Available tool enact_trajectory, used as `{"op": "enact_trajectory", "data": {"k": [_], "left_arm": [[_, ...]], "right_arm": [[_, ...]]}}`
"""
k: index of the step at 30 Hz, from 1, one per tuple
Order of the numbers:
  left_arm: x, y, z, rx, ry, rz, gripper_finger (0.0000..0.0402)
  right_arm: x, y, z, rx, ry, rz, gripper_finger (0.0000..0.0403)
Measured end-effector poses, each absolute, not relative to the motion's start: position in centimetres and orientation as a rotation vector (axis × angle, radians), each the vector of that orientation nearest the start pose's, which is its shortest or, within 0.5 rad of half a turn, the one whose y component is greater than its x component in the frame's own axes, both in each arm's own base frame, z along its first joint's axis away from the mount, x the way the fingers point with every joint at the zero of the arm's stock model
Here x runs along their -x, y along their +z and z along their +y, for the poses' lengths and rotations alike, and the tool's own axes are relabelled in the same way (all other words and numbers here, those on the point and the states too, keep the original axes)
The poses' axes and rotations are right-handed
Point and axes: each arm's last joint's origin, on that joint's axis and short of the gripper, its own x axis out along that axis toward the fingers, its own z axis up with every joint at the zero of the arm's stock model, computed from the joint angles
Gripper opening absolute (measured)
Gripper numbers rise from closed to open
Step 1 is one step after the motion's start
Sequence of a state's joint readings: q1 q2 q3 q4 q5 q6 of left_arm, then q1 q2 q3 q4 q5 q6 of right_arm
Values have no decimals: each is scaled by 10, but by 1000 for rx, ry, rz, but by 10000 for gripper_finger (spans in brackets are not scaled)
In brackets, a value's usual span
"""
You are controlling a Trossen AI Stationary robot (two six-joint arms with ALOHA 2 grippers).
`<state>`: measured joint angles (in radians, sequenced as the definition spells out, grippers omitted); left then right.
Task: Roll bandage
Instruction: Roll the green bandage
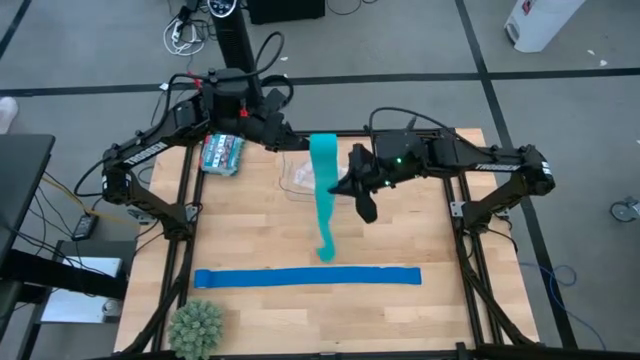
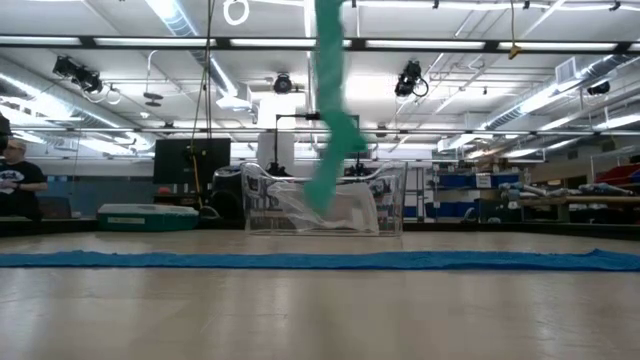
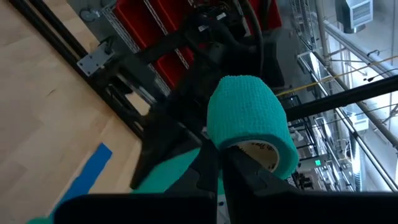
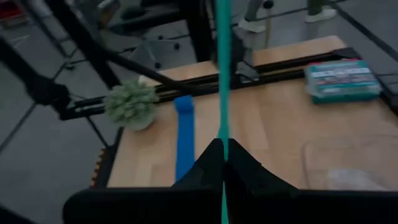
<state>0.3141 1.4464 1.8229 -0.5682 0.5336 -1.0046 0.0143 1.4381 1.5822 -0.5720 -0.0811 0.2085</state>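
- Winding underway: left claw (image 3: pixel 221 155) pinches the teal bandage roll (image 3: pixel 249 118); right claw (image 4: pixel 224 149) pinches its hanging strip (image 1: pixel 325 200) above the bench (image 1: pixel 400 320) middle.
- Next, probably: right claw lets go of strip.

The bandage (image 2: pixel 330 110) runs off the low view's top edge — holder unseen.

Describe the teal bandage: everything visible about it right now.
The bandage is a long, narrow teal strip of stretchy-looking fabric, partly wound into a small roll on a pale core. The left gripper is shut on the roll; the right gripper is shut on the strip farther along. It is lifted off the table, its loose tail hanging, slightly twisted, above the blue strip.
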Motion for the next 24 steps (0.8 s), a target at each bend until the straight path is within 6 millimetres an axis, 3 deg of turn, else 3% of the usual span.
{"op": "enact_trajectory", "data": {"k": [7, 11, 16, 19, 24], "left_arm": [[-275, 494, 74, 1075, -111, 270, 15], [-275, 494, 74, 1069, -106, 264, 15], [-275, 494, 74, 1046, -106, 261, 15], [-275, 494, 74, 1029, -99, 256, 15], [-276, 493, 70, 1015, -111, 266, 15]], "right_arm": [[-307, 419, -7, -234, 28, 434, 10], [-305, 418, -2, -312, 127, 470, 43], [-288, 416, 4, -392, 200, 588, 95], [-278, 429, 4, -353, 191, 503, 113], [-257, 465, -2, -250, 27, 225, 113]]}}
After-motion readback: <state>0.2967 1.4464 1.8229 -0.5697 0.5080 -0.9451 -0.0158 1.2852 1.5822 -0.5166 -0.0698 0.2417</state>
